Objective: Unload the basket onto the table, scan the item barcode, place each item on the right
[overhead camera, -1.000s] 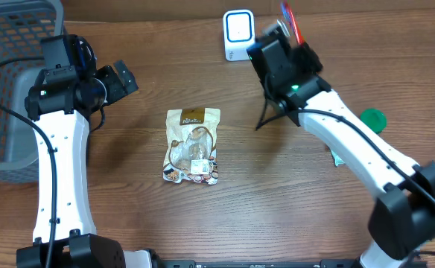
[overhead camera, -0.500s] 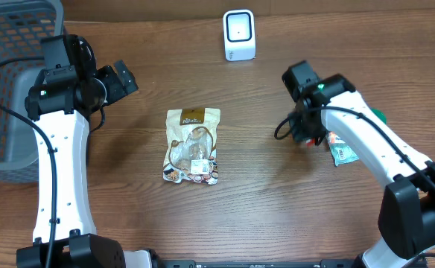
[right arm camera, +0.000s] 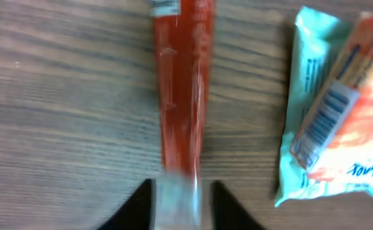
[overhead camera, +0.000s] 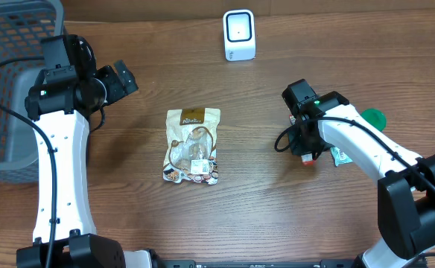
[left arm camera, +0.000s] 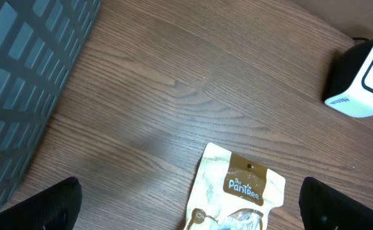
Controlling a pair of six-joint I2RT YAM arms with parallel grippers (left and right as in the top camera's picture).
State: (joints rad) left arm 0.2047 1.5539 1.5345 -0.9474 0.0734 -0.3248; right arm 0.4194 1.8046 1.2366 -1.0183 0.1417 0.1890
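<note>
Sachet, red (right arm camera: 180, 83), slim, lies flat on table (overhead camera: 277, 216) between fingers of right gripper (right arm camera: 181, 204), near teal-orange packet (right arm camera: 340, 108), well apart from scanner (overhead camera: 239, 35). I judge it light, limp, slick film; I would pinch flat end, not filled middle. Right jaws straddle its near end; view blurred, so I cannot tell whether gripping or released. Left gripper (overhead camera: 121, 80) spread wide, empty. Writing: snack pouch (left arm camera: 241, 191) reads "The PanTree"; barcode shows on teal-orange packet; sachet label unreadable.
</note>
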